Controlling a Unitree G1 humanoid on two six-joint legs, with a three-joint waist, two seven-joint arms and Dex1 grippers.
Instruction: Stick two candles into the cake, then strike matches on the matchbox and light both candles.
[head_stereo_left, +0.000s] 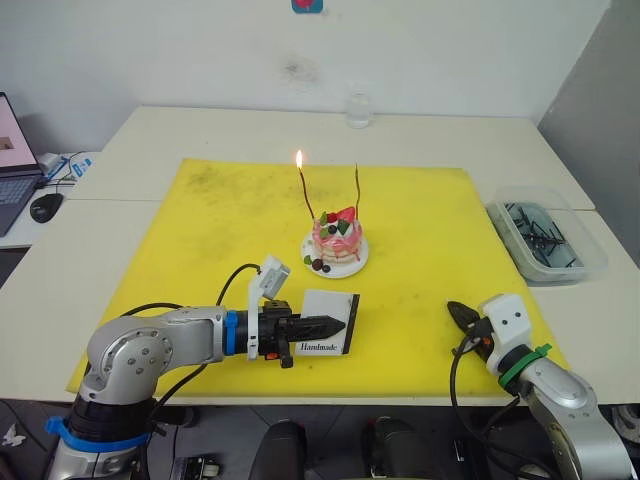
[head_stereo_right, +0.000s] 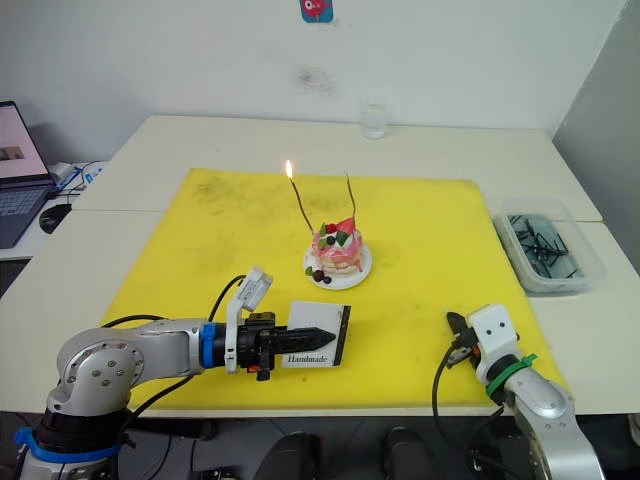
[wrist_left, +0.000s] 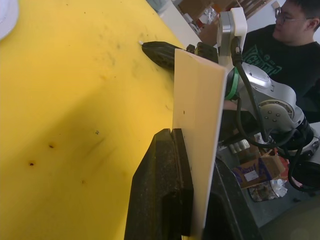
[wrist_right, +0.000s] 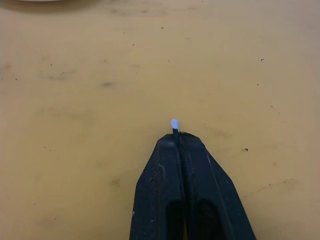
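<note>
Two candles stand in the cake (head_stereo_left: 337, 240), which sits on its white plate (head_stereo_left: 354, 263) near the middle of the yellow mat (head_stereo_left: 420, 215); the candle on the robot's left (head_stereo_left: 304, 195) carries a flame at its tip, while the candle on the right (head_stereo_left: 357, 190) is unlit. The left gripper (head_stereo_left: 322, 324) is clamped on the matchbox (head_stereo_left: 330, 322), holding it on edge just above the mat in front of the cake, its printed face toward the camera; the left wrist view shows the black fingers (wrist_left: 165, 190) pressed flat against the box panel. The right gripper (wrist_right: 175, 136) has its fingers fully closed on a match (wrist_right: 174, 125), of which a pale head protrudes past the tips; it hovers low over the mat, well apart from the matchbox in the left gripper. A clear bin of spare matches (head_stereo_left: 545, 235) rests off the mat on the right. The step in hand appears to be striking this match for the second candle. To do it well, the left arm should keep the box rigid with the dark strip presented, and the right should draw the head along that strip in one brisk, light stroke, since so little stem shows beyond the fingers. The lit match must then reach the right wick without brushing the burning candle.
</note>
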